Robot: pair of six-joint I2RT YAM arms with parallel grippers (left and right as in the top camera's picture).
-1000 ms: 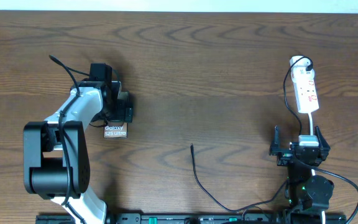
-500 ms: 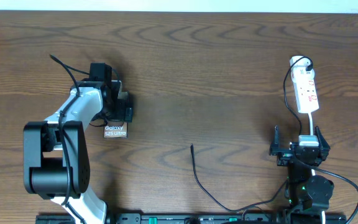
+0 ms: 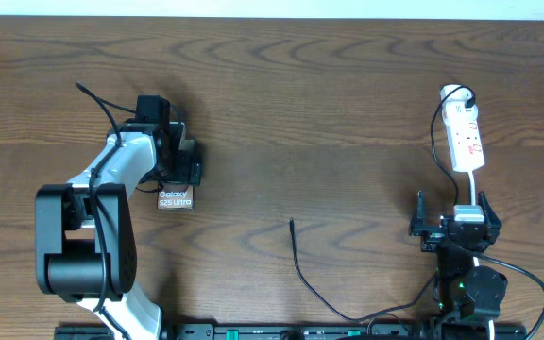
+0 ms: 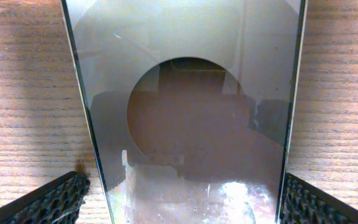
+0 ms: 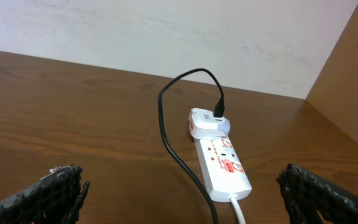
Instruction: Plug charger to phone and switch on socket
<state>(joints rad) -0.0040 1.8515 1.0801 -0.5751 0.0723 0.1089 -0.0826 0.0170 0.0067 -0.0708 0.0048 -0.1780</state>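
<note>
The phone [image 3: 175, 199] lies flat at the left of the table, its white-lettered end showing below my left gripper [image 3: 183, 162]. In the left wrist view the glossy screen [image 4: 191, 93] fills the middle of the frame, and my left gripper [image 4: 182, 202] is open with one finger on each side of the phone. A thin gap of wood shows at the left finger. The charger tip [image 3: 292, 223] lies free in the front middle. Its cable [image 5: 166, 130] runs to the white socket [image 3: 466, 137] at the far right, which also shows in the right wrist view [image 5: 222, 165]. My right gripper [image 3: 451, 217] is open and empty in front of the socket, as the right wrist view [image 5: 179, 202] also shows.
A white adapter [image 5: 205, 122] with the black cable plugged in sits at the socket's far end. The socket's white lead [image 5: 238, 211] runs toward my right arm. The table's back edge meets a white wall [image 5: 166, 31].
</note>
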